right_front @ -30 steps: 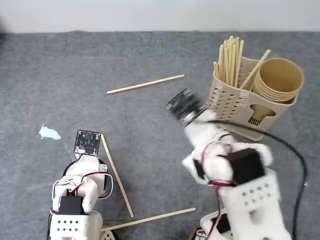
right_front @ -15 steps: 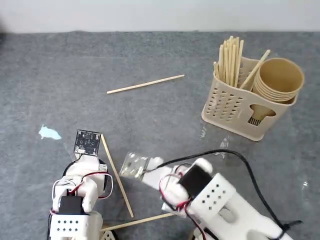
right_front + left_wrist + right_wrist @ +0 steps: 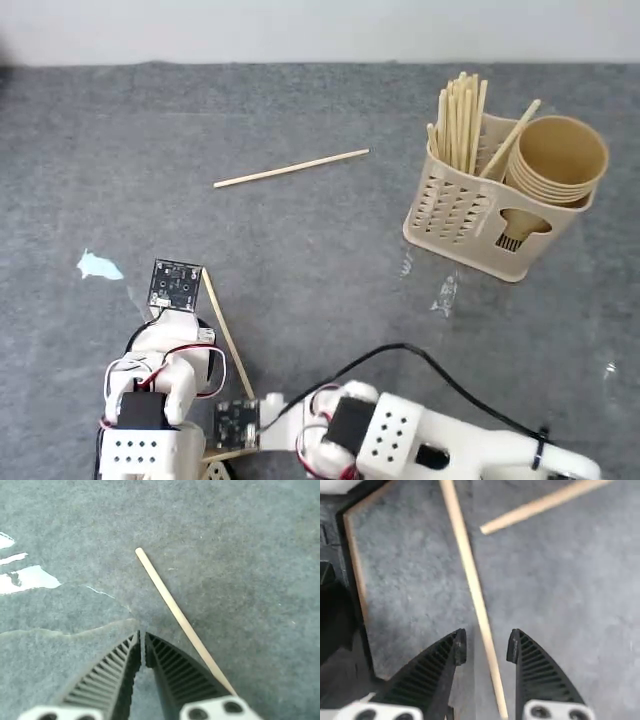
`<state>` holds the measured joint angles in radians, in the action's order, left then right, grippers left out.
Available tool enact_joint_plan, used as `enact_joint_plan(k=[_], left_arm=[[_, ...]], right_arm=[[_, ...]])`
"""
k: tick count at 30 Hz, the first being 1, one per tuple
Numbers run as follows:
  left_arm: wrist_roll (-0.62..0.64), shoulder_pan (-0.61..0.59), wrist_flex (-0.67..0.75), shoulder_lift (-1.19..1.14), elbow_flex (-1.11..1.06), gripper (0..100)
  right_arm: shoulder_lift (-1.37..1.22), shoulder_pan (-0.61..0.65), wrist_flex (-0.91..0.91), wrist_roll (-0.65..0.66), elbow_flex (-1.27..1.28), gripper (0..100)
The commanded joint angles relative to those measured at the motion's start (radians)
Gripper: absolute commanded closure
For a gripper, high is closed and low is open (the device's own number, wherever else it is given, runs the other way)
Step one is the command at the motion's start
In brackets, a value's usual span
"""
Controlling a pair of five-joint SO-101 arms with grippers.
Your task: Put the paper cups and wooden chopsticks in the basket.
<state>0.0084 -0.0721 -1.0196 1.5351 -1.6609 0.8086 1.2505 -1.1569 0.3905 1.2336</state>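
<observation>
**Straddling a chopstick at the near edge**

Noting the basket (image 3: pixel 470 215) standing upright toward the far right corner of the table (image 3: pixel 320 260), well apart from both arms. Seeing a stack of paper cups (image 3: pixel 557 155) nested in its right compartment. Seeing a bundle of wooden chopsticks (image 3: pixel 458 125) standing on end in its left compartment, plus one more stick leaning across toward the cups.

Counting three chopsticks lying loose on the table:
- Finding the far chopstick (image 3: pixel 290 168) alone around the middle of the far half, slanting gently, touching nothing.
- Finding the diagonal chopstick (image 3: pixel 228 345) running from beside the left arm's wrist down toward the near edge.
- Finding the near-edge chopstick (image 3: pixel 470 585) close along the near edge, mostly covered in the high view by the right arm.

Logging the left gripper (image 3: pixel 143 639) pointing down at the table in the near left corner. Fingers pressed together, gripping nothing. Diagonal chopstick passing just beside one finger.

Logging the right gripper (image 3: pixel 486 647) lying low by the near edge, on an arm stretching leftward along that edge. Fingers standing apart, one on each side of the near-edge chopstick, not closed on it. Not telling whether either finger is touching the stick. Seeing one end of the diagonal chopstick close by the near-edge one in the right wrist view.

Spotting a small blue scrap (image 3: pixel 98 265) near the left edge
</observation>
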Motion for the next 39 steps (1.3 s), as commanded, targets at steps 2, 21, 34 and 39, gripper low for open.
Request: enact_joint_plan(k=[2, 21, 34, 39], left_arm=[[-0.005, -0.002, 0.015, 0.009, 0.007, 99], [-0.005, -0.002, 0.015, 0.009, 0.007, 99], [-0.005, -0.002, 0.015, 0.009, 0.007, 99], [-0.005, -0.002, 0.015, 0.009, 0.007, 99]], right_arm=[[0.018, 0.033, 0.084, 0.005, 0.032, 85.4], [0.018, 0.025, 0.101, 0.006, 0.064, 85.6], [0.013, 0.025, 0.096, 0.009, 0.066, 98.9], [0.018, -0.065, 0.094, 0.021, 0.064, 99.0]])
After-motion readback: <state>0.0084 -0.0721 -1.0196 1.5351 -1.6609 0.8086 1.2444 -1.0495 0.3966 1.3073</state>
